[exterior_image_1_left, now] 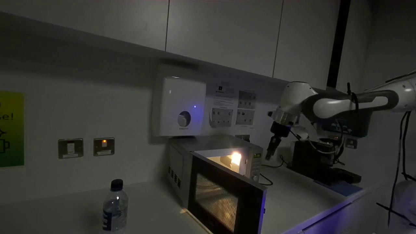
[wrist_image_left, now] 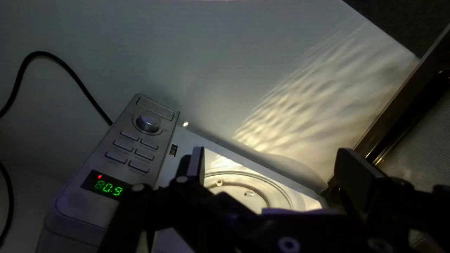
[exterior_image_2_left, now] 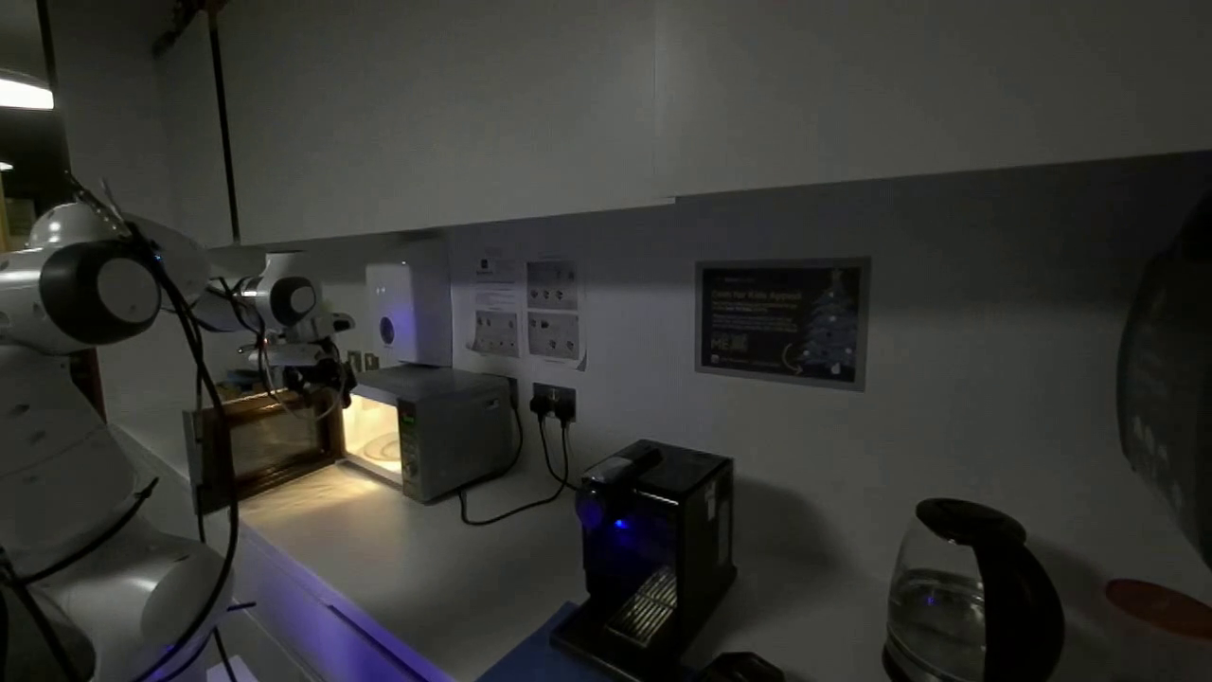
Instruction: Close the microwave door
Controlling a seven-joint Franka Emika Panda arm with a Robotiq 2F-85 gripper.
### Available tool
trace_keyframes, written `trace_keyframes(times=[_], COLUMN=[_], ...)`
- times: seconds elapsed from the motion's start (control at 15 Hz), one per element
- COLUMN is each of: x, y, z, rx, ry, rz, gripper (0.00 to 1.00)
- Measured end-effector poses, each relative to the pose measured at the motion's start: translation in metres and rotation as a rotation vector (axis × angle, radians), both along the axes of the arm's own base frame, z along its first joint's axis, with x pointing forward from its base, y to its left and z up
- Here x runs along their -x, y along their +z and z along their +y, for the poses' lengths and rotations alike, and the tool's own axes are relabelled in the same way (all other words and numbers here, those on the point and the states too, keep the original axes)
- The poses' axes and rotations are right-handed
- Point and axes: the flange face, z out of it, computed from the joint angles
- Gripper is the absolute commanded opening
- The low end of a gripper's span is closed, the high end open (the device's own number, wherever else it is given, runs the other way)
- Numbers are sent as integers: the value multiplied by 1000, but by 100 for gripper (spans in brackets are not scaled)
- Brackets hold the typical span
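Standing open in an exterior view, one microwave door (exterior_image_1_left: 224,198) is reaching towards the front edge of the worktop (exterior_image_1_left: 299,198); one pincer (exterior_image_1_left: 268,157) is hovering to its inner side, so sweeping low could force it wider. In an exterior view, one coffee machine (exterior_image_2_left: 658,530), one kettle (exterior_image_2_left: 975,597) are standing. In the wrist view, two pincer fingers (wrist_image_left: 355,175) are gaping, empty.

Dim in both exterior views. Lit warmly from inside the silver-grey boxy microwave oven (exterior_image_2_left: 464,421), almost white at its brightest. Glowing amber through the dark glass-windowed, black-framed door (exterior_image_1_left: 221,196); rippled across the pale flat worktop (wrist_image_left: 288,116), violet at its front edge. Shadowed beneath the white flat-fronted cupboards (exterior_image_1_left: 224,32). Too soft to read on the white paper notices (exterior_image_2_left: 554,313). Nearly featureless on the black two-fingered gripper (wrist_image_left: 271,163).
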Motion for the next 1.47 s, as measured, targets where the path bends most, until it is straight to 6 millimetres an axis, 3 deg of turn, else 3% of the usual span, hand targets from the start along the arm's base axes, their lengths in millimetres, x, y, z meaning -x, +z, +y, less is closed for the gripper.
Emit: trace_keyframes(times=[0.87,1.47], x=[-11,-1], y=[20,30], z=[77,126], rx=[-68,-134], ry=[74,101], rz=[52,79], gripper=[100,100])
